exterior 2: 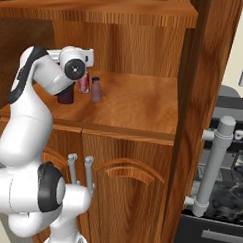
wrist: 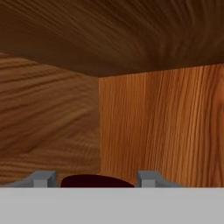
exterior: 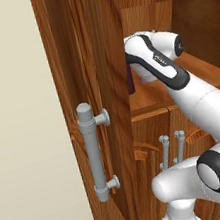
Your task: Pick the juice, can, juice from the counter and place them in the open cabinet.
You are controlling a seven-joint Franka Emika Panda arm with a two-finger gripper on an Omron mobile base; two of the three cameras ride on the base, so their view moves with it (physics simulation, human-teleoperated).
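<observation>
My gripper (wrist: 96, 178) is deep inside the open cabinet (exterior 2: 136, 106), shut on a dark maroon juice bottle (exterior 2: 66, 96) whose round top (wrist: 97, 180) sits between the two finger tips. In the right base view the bottle's foot is at the shelf surface, at the left end. Just right of it stand the small red can (exterior 2: 84, 84) and a smaller mauve juice bottle (exterior 2: 96, 90), both upright on the same shelf. My wrist hides the fingers there. A dark sliver of the held bottle (exterior: 129, 82) peeks past the door edge. The marbled counter (exterior 2: 229, 196) lies at the far right.
The open cabinet door (exterior: 100, 83) with its grey bar handle (exterior: 93, 153) stands close on the left of the arm. The other door (exterior 2: 204, 97) and its handle (exterior 2: 214, 167) are on the right. An upper shelf (exterior 2: 108, 13) hangs overhead. Lower doors (exterior 2: 125, 193) sit below.
</observation>
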